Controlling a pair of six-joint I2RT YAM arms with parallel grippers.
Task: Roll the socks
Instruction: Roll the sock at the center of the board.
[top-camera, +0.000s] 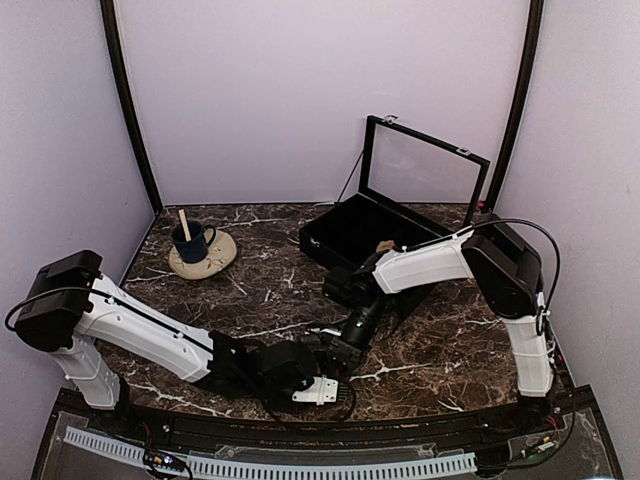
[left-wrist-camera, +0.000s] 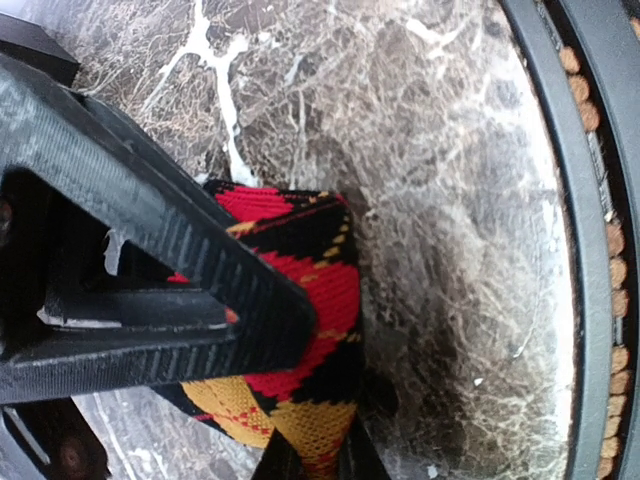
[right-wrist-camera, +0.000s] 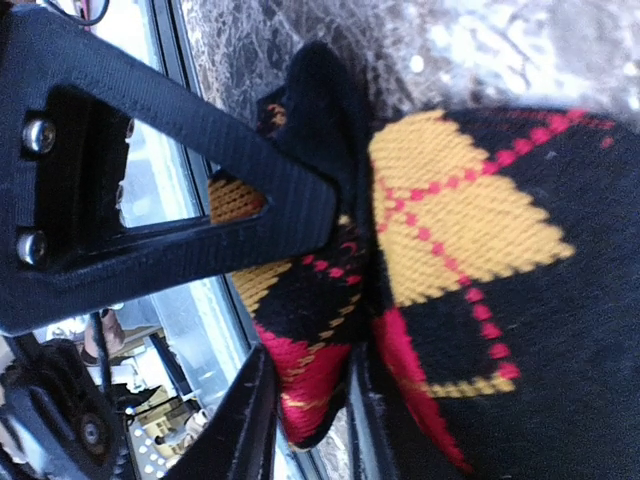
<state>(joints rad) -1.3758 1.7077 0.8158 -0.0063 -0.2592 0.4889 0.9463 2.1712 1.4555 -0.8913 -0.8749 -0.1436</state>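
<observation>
The black sock with red and orange argyle diamonds (left-wrist-camera: 320, 290) lies on the marble table near the front edge, between my two grippers. My left gripper (left-wrist-camera: 305, 395) is shut on a folded end of it. My right gripper (right-wrist-camera: 300, 300) is opening around another fold of the same sock (right-wrist-camera: 470, 210). In the top view both grippers, left (top-camera: 322, 358) and right (top-camera: 352, 332), meet at the front centre and hide the sock. A small tan bundle (top-camera: 383, 246), which may be the tan sock, lies in the black case.
A black case (top-camera: 322, 238) with its glass lid (top-camera: 425, 165) raised stands at the back centre-right. A blue mug (top-camera: 190, 241) with a wooden stick sits on a beige saucer (top-camera: 218, 256) at the back left. The table's black front rail (left-wrist-camera: 560, 200) is close to the sock.
</observation>
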